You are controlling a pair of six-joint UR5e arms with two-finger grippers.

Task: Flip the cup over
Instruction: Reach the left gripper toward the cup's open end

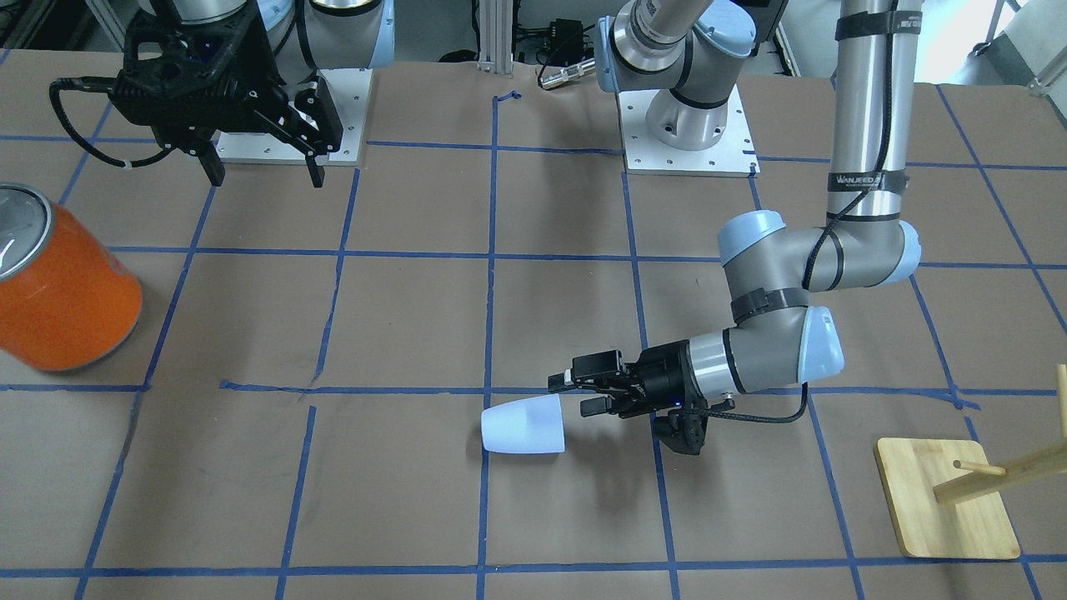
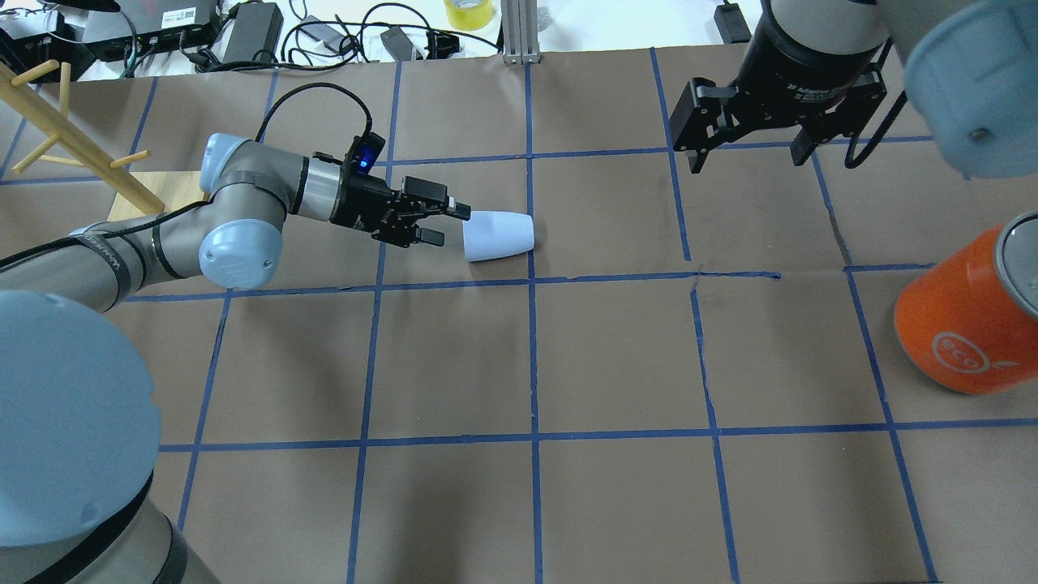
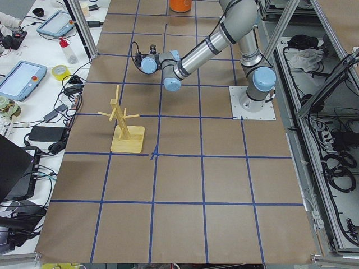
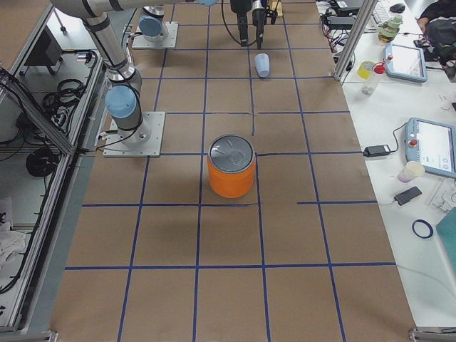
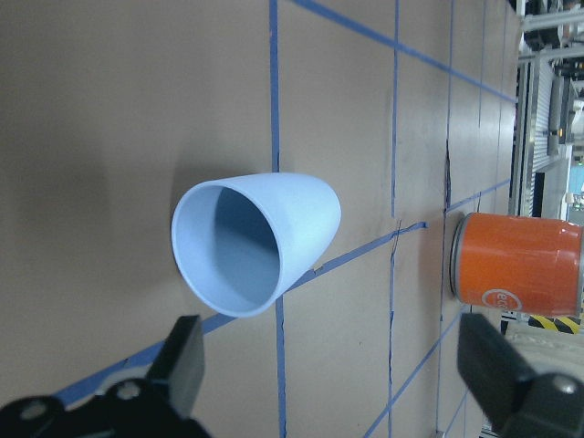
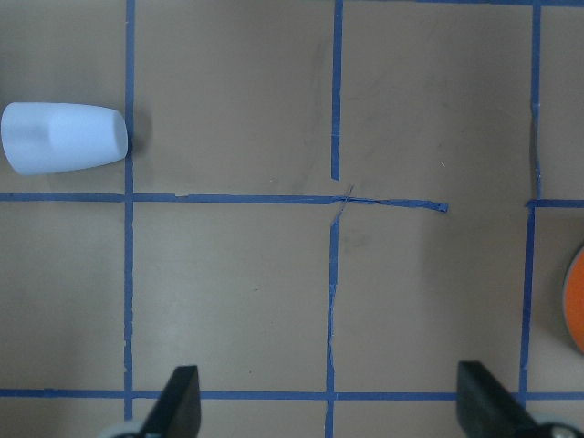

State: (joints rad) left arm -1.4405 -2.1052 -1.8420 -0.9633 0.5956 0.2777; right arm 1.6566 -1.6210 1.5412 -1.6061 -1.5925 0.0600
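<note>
The pale blue-white cup (image 2: 498, 236) lies on its side on the brown table, its open mouth turned toward my left gripper. It also shows in the front view (image 1: 523, 425), the left wrist view (image 5: 255, 242), the right wrist view (image 6: 62, 137) and the right side view (image 4: 262, 65). My left gripper (image 2: 451, 225) is open and low over the table, just short of the cup's rim and not touching it; it also shows in the front view (image 1: 572, 395). My right gripper (image 2: 746, 161) is open and empty, held high, well away from the cup.
A large orange cylinder with a silver top (image 2: 965, 324) stands near the table's right side. A wooden peg stand on a square base (image 2: 73, 146) sits behind my left arm. Blue tape lines grid the table.
</note>
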